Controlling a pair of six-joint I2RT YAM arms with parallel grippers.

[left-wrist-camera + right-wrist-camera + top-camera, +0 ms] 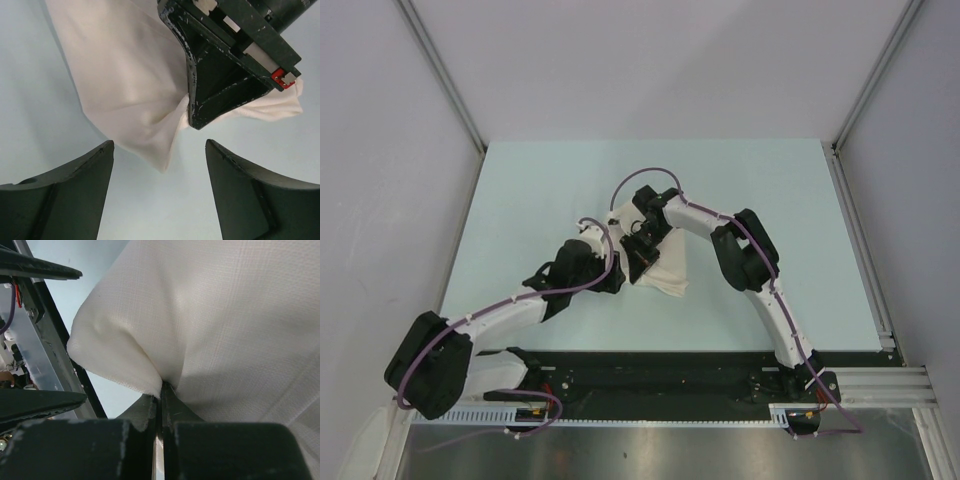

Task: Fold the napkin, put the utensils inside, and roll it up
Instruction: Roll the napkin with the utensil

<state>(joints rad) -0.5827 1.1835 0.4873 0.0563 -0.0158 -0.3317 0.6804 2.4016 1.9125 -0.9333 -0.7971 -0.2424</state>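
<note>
Pale blue table (540, 190) bearing bunched napkin (670, 276) | right gripper (161, 390) clamped on napkin's edge | left gripper (160, 190) open, just beside napkin's hanging corner | judged: catch that corner squarely, then draw fold flat.

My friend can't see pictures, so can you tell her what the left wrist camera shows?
The right tool, shut, pinches a bunched fold of the white napkin over the pale blue table. At the bottom, the left tool stands open, holding nothing.
</note>
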